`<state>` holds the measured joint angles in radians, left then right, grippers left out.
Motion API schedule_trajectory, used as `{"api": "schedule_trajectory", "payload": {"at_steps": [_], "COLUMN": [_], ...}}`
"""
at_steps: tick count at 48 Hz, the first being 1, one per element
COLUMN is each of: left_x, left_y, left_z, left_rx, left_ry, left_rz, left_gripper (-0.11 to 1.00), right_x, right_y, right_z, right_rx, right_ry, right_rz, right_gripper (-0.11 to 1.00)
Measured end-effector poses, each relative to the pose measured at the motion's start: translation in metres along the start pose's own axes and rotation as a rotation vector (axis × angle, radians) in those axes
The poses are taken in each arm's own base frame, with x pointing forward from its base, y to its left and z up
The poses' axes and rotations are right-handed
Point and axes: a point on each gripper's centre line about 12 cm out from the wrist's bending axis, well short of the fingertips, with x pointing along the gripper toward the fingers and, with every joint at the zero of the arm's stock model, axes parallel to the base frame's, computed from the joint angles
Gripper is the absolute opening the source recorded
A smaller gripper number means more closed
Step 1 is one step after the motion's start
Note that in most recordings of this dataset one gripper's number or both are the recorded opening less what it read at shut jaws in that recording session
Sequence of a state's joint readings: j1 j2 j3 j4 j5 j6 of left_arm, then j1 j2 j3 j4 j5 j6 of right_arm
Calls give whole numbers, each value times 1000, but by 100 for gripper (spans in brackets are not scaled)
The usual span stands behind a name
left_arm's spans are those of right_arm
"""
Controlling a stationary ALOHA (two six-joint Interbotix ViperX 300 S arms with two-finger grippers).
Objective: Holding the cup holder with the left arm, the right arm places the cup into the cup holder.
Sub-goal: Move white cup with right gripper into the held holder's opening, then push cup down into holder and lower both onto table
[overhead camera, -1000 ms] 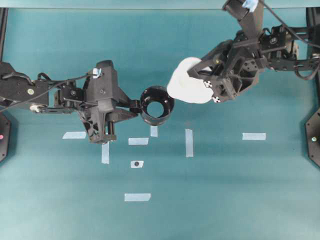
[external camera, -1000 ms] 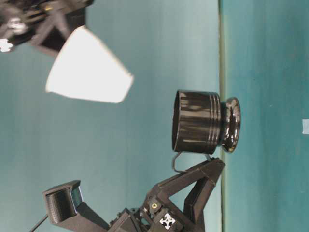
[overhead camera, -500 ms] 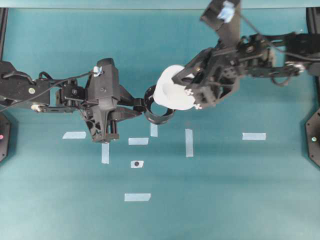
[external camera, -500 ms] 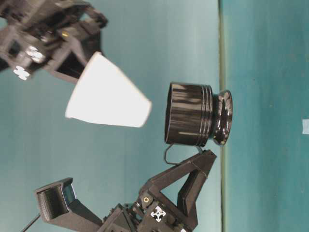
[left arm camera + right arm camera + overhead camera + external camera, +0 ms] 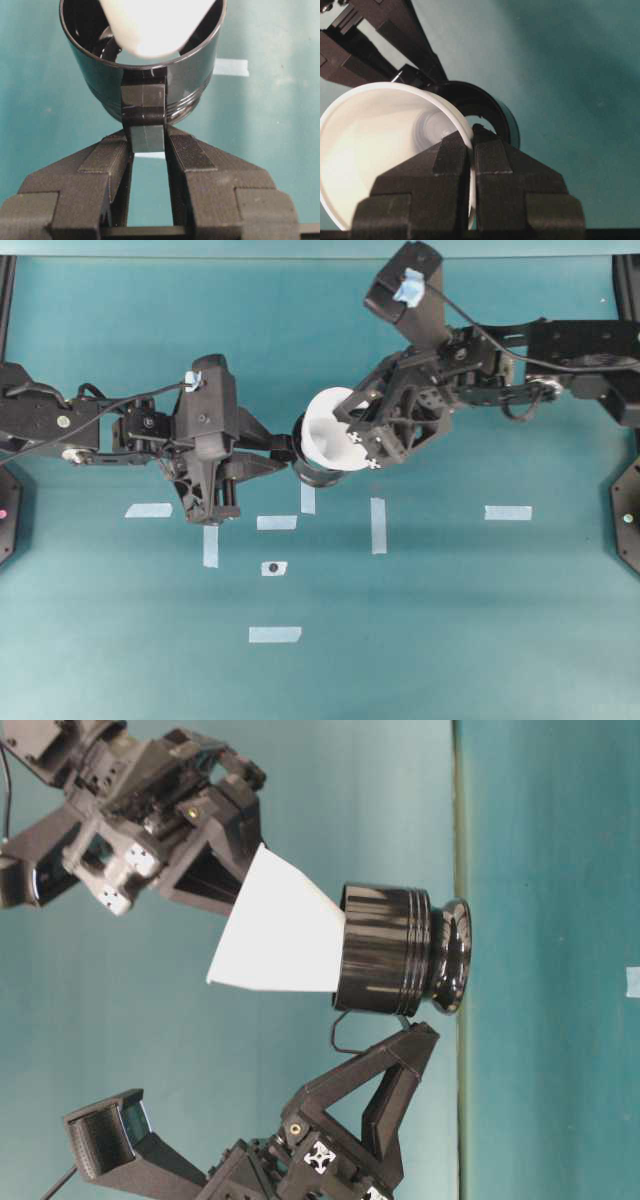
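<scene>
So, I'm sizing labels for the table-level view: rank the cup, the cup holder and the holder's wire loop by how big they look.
1. The cup and the cup holder look about alike; the cup's base is hidden inside the holder, so I won't rank them.
2. The wire loop, clearly smallest.

Your left arm [image 5: 120,430] reaches in from the left, its gripper [image 5: 148,145] angled down and clamped on the cup holder's [image 5: 385,965] side tab, pads [image 5: 110,160] either side of it. Your right arm [image 5: 520,350] comes in from the upper right, wrist angled down; its gripper [image 5: 470,145] is pinched tight on the cup's [image 5: 280,935] rim wall, one finger inside, one outside.
</scene>
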<state>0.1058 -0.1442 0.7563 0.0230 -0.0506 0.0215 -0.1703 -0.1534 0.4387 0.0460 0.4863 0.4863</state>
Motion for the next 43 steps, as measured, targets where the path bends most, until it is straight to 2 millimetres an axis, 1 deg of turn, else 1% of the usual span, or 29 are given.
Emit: {"api": "schedule_trajectory", "payload": {"at_steps": [6, 21, 28, 31, 34, 40, 43], "left_x": [0, 0, 0, 0, 0, 1, 1], "left_y": [0, -2, -3, -4, -4, -6, -7], "left_z": [1, 2, 3, 3, 3, 3, 3], "left_rx": [0, 2, 5, 7, 6, 6, 8], "left_ry": [-3, -20, -29, -30, -30, -28, -30], "left_rz": [0, -5, -7, -9, -10, -12, -15], "left_gripper": [23, 23, 23, 23, 23, 23, 23], "right_x": [2, 6, 8, 9, 9, 9, 9], "right_y": [0, -4, -4, -5, -6, -6, -6], "right_z": [0, -7, -9, -9, -9, -9, -9], "right_rx": [-1, -1, -3, -6, -10, -12, -16], "right_ry": [6, 63, 69, 71, 70, 72, 72], "right_rz": [-4, -35, -38, -43, -44, -47, -48], "right_gripper": [3, 3, 6, 10, 15, 31, 41]}}
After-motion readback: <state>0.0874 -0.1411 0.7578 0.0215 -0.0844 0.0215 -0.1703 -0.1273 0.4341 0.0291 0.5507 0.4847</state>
